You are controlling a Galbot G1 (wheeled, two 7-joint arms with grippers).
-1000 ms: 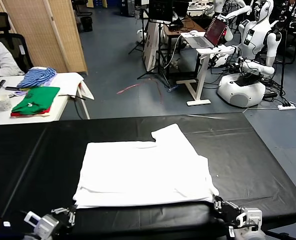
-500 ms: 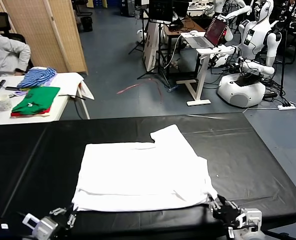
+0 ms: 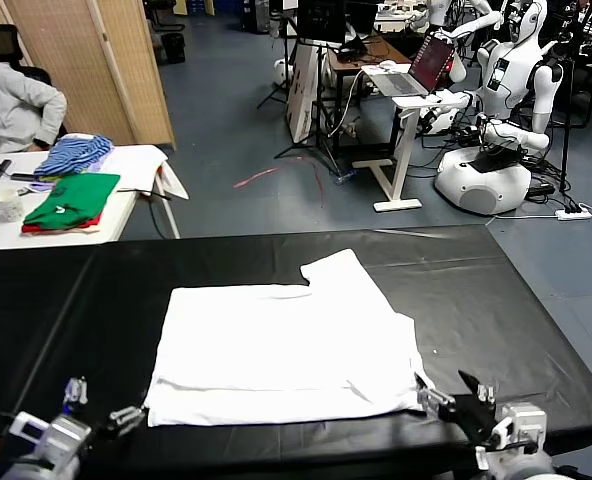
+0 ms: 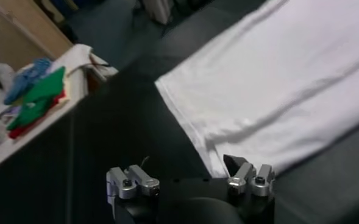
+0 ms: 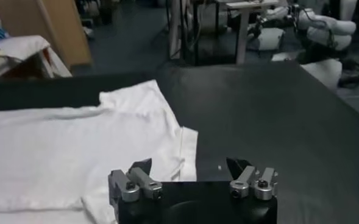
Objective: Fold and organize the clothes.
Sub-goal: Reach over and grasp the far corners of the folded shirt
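the white t-shirt (image 3: 286,350) lies folded flat in the middle of the black worktop (image 3: 506,310), one sleeve sticking out at its far edge. the left pincer (image 3: 101,406) sits at the near left corner of the shirt with its jaws spread wide and nothing between them, and the right pincer (image 3: 454,392) sits just off the near right corner, likewise spread and empty. on a white side table (image 3: 141,165) well apart at the far left rest folded green and red garments (image 3: 71,200) and a blue-striped cloth (image 3: 73,153).

Grey floor (image 3: 226,150), wooden screen (image 3: 96,60)
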